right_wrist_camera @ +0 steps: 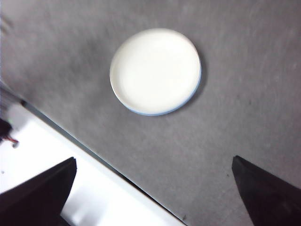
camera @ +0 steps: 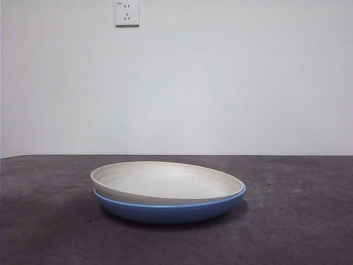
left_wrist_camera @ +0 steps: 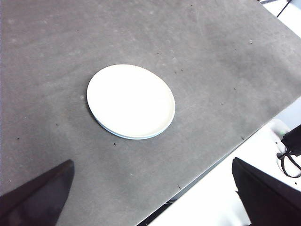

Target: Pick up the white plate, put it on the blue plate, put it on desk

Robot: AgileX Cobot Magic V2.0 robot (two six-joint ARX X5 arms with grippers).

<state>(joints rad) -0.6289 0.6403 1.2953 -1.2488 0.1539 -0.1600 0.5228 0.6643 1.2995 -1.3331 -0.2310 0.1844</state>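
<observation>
The white plate (camera: 165,182) sits nested inside the blue plate (camera: 171,210), and the pair rests on the dark grey desk (camera: 298,221) near its middle. In the front view the white plate lies slightly tilted and shifted, its left rim riding a little above and past the blue rim while the right side sinks lower into the blue plate. From above, the left wrist view shows the white plate (left_wrist_camera: 130,101) covering nearly all of the blue plate (left_wrist_camera: 117,134), which appears only as a thin crescent along one edge; the right wrist view shows the same, with the white plate (right_wrist_camera: 155,70) over a narrow blue sliver (right_wrist_camera: 188,100). The left gripper (left_wrist_camera: 150,197) hangs high over the desk (left_wrist_camera: 211,70), its jaws spread wide apart, holding nothing and touching nothing, well apart from the plates. The right gripper (right_wrist_camera: 153,197) is likewise raised above the desk (right_wrist_camera: 244,117), jaws wide apart and empty, well clear of the stack. A wall socket (camera: 127,12) shows on the white wall behind.
</observation>
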